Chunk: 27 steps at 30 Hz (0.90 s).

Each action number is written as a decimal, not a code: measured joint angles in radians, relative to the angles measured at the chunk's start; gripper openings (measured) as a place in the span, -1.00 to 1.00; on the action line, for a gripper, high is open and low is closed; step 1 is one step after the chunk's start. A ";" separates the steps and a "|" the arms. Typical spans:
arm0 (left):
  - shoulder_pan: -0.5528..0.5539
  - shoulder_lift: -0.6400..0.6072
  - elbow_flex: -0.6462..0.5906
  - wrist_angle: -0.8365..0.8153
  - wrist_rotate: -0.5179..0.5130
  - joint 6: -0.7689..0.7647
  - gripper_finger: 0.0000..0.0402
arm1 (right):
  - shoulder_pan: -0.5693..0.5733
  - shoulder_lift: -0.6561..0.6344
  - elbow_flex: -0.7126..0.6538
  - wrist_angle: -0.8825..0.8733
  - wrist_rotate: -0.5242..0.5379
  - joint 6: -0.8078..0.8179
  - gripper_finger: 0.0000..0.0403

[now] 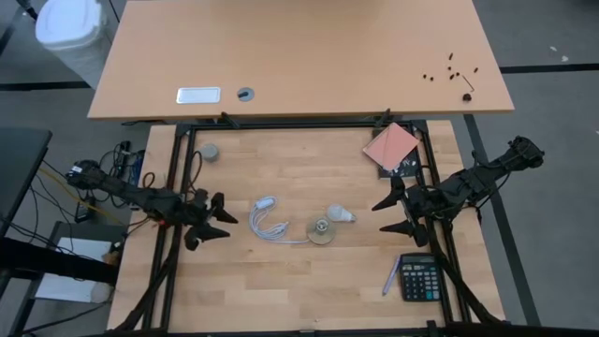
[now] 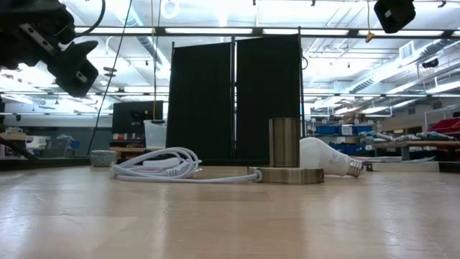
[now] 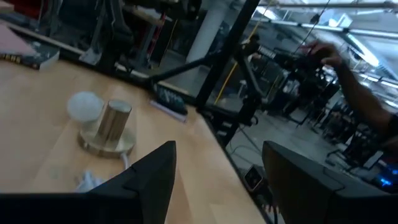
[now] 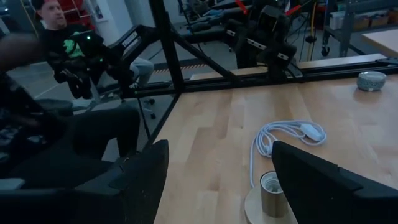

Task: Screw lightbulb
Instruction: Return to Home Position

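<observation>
Between my two arms, at the middle of the worktop (image 1: 309,290), the lightbulb (image 1: 341,214) lies on its side just beside the brass socket (image 1: 321,230), not screwed in. My left fingers (image 3: 149,180) and right fingers (image 4: 140,180) hang wide apart and empty. I judge I'm parking at home, which calls for clearing the white cable (image 1: 267,223). Pale planks carry a calculator (image 1: 420,278). Beyond is a bright workshop, with a person (image 4: 68,43).

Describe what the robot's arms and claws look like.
Both the left arm and the right arm are black, slim and knobbly at the joints. The left claw and the right claw each carry two dark fingers that taper to points. No markings show on them.
</observation>
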State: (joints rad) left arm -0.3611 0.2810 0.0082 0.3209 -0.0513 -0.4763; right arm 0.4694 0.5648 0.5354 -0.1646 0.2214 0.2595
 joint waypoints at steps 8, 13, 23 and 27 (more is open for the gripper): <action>0.000 0.000 0.000 0.027 0.000 0.000 0.21 | 0.000 -0.001 -0.016 0.027 0.000 0.000 0.46; 0.000 0.000 0.000 0.027 0.000 0.000 0.21 | 0.000 -0.005 -0.109 0.146 0.000 0.000 0.46; 0.000 0.000 0.000 0.026 -0.001 0.000 0.21 | 0.000 0.004 -0.314 0.465 -0.028 -0.116 0.47; 0.000 0.000 0.000 0.025 -0.001 0.000 0.21 | 0.000 -0.029 -0.414 0.681 -0.087 -0.194 0.46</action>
State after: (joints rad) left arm -0.3611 0.2813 0.0078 0.3462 -0.0521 -0.4767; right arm 0.4690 0.5357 0.1217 0.5168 0.1341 0.0651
